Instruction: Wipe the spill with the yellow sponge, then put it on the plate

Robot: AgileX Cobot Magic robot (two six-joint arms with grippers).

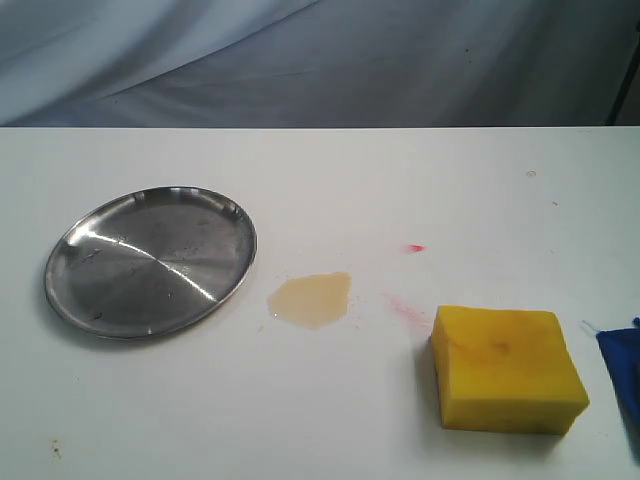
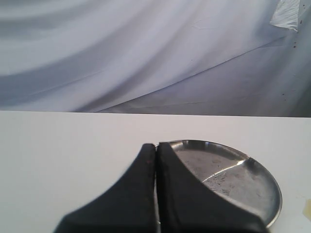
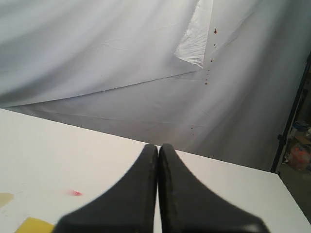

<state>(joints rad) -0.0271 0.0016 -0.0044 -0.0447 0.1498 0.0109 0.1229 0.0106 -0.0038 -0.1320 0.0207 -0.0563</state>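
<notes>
Yellow sponge (image 1: 508,370) lies flat on the white bench (image 1: 350,430), toward the right, with nothing touching it. The spill (image 1: 312,299), a pale tan puddle, sits between it and the steel plate (image 1: 150,262) on the left, nearer the plate's rim. A blue cloth (image 1: 625,372) shows at the right edge. The left end effector (image 2: 156,146) has its jaws pressed together, holding nothing, held back in front of the plate. The right end effector (image 3: 158,146) is likewise closed and empty.

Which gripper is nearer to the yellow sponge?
Right. The right gripper sits by the yellow sponge, whose corner shows in its wrist view; the left gripper sits by the steel plate, across the spill.
</notes>
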